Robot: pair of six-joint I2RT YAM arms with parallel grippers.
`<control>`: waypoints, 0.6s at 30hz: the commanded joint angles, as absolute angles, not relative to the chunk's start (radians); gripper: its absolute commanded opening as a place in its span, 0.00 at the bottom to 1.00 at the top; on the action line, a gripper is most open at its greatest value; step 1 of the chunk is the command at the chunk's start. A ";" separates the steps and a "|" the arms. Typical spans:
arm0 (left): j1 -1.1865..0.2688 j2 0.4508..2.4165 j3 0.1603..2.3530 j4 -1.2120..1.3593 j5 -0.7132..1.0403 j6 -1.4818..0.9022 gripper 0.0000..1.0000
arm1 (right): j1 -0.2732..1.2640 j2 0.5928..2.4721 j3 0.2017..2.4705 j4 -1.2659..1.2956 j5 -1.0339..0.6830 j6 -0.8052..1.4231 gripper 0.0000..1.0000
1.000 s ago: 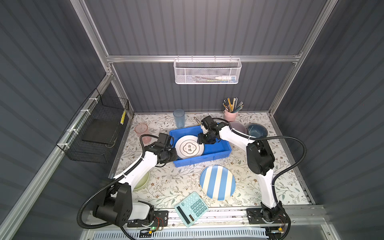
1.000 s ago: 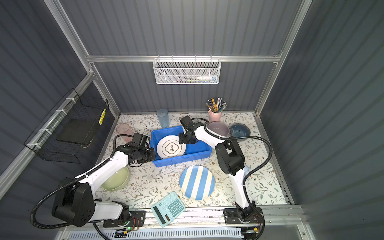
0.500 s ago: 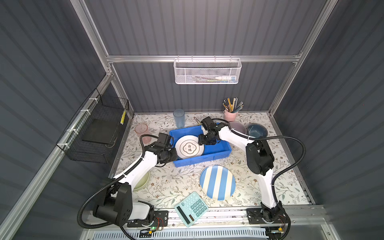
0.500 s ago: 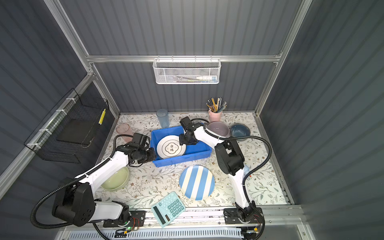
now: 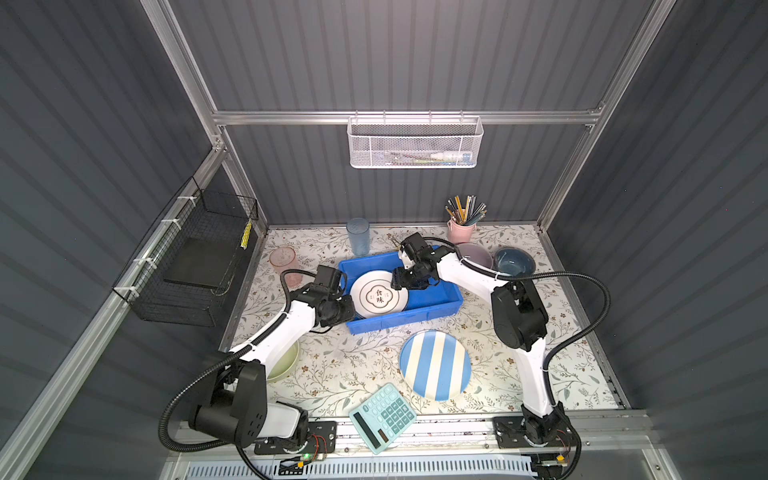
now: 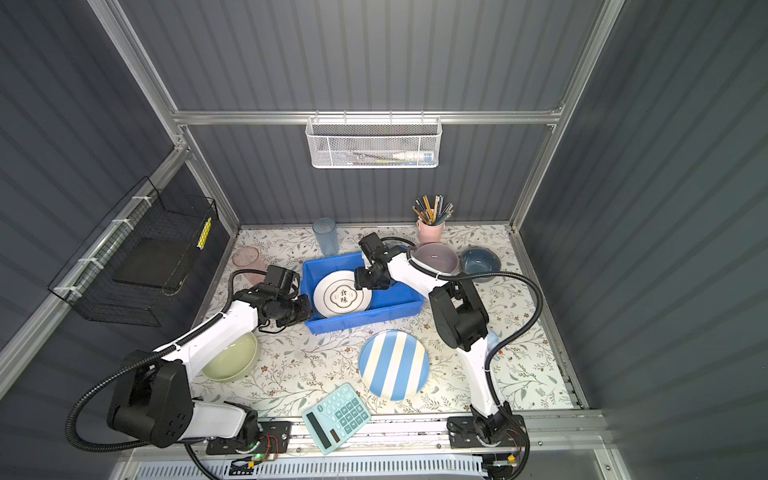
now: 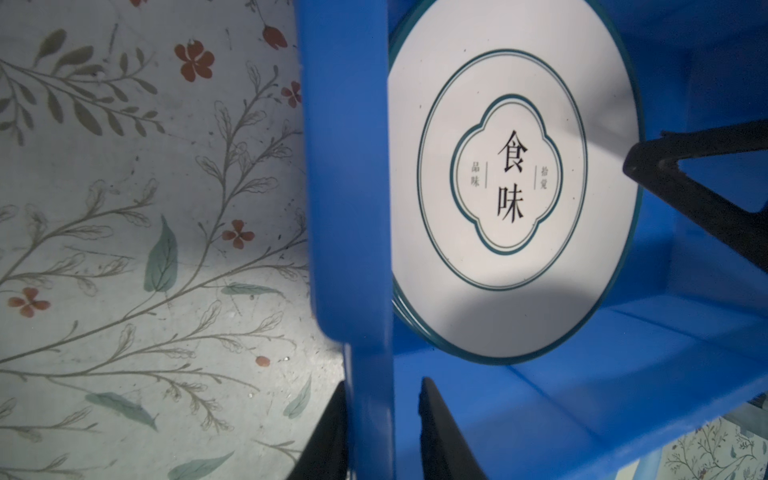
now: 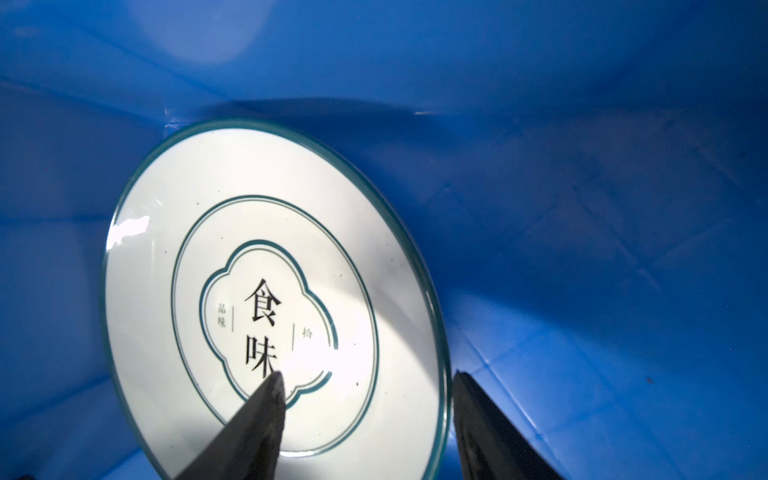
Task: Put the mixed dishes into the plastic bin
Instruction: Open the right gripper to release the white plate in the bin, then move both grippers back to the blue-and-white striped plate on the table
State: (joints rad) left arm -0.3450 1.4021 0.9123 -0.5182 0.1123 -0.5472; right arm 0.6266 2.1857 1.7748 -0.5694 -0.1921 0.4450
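Two claws of mine are at the plastic bin (image 5: 415, 316). Its long axis runs left to right across the table (image 5: 353, 374), with the right end a little farther back. My left gripper (image 5: 347, 309) is clamped on the bin's left wall. The left wrist view shows one finger outside that blue wall and one inside it, a grip the top views hide under my wrist. Toward the bin's left end lies the white plate (image 5: 378, 294), its lettering upright as read from the table's front. My right gripper (image 5: 401, 283) hangs at the plate's right edge, jaws apart. Only the right wrist view shows them straddling the rim, one finger (image 8: 266, 415) over the plate's face and neither visibly pressing. The striped plate (image 5: 435, 365) lies outside, near the bin's front wall.
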 commanded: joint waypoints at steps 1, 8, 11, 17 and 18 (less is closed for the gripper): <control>-0.346 1.423 0.944 -0.485 0.159 -0.558 0.29 | 0.632 2.207 1.768 -0.548 -0.218 0.455 0.64; -0.347 1.433 0.979 -0.499 0.162 -0.543 0.30 | 0.630 2.185 1.763 -0.563 -0.165 0.457 0.65; -0.347 1.417 0.995 -0.537 0.141 -0.528 0.36 | 0.622 2.160 1.765 -0.608 -0.120 0.452 0.66; -0.346 1.360 1.047 -0.654 0.071 -0.475 0.58 | 0.603 2.016 1.697 -0.631 -0.092 0.415 0.69; -0.347 1.353 1.060 -0.676 0.070 -0.460 0.61 | 0.602 1.986 1.684 -0.636 -0.092 0.407 0.69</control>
State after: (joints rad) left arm -0.3450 1.3945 1.0084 -0.5842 0.0978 -0.5083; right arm 0.6106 2.0895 1.7027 -0.6041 -0.1230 0.4362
